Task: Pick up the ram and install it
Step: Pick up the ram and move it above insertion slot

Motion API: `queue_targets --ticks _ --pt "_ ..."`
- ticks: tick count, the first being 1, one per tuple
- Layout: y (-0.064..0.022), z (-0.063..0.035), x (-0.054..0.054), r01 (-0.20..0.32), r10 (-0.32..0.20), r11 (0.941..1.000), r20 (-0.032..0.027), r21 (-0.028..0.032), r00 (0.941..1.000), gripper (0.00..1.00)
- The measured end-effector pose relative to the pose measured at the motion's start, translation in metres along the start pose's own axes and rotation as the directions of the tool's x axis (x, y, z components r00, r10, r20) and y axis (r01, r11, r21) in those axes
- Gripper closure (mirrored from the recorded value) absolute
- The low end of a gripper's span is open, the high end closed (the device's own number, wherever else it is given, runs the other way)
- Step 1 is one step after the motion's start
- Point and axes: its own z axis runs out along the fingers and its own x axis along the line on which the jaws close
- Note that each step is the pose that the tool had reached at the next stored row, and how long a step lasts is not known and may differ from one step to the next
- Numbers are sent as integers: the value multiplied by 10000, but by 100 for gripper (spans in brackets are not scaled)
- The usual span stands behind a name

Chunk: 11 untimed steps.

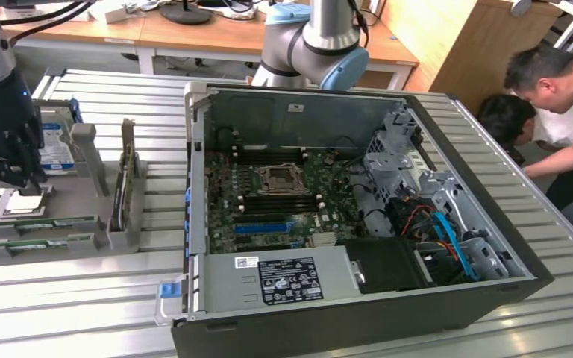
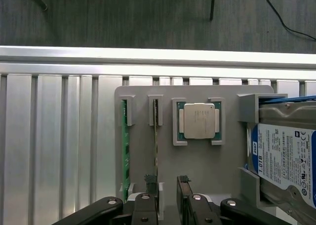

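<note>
Two green ram sticks stand on edge in a grey holder (image 2: 197, 170). The inner ram stick (image 2: 155, 136) lies beside the silver processor chip (image 2: 200, 121), and the outer stick (image 2: 125, 146) lies toward the holder's edge. My gripper (image 2: 167, 181) is open over the holder, with nothing between its fingers. One fingertip (image 2: 150, 179) hangs right at the near end of the inner stick. In the exterior view the gripper (image 1: 10, 183) hovers at the far left over the holder (image 1: 57, 246), with the green sticks (image 1: 48, 223) just below it.
A blue-labelled hard drive (image 2: 286, 161) sits in the holder beside the chip. The open computer case (image 1: 366, 313) fills the middle of the ribbed metal table (image 1: 57, 313), its motherboard (image 1: 266, 201) exposed. A person (image 1: 565, 82) bends down at the exterior view's right.
</note>
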Motion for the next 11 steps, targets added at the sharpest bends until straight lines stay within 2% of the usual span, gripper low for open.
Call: queue_targets --ticks 11 --pt "-3 114 2 0 0 10000 0 0 10000 70"
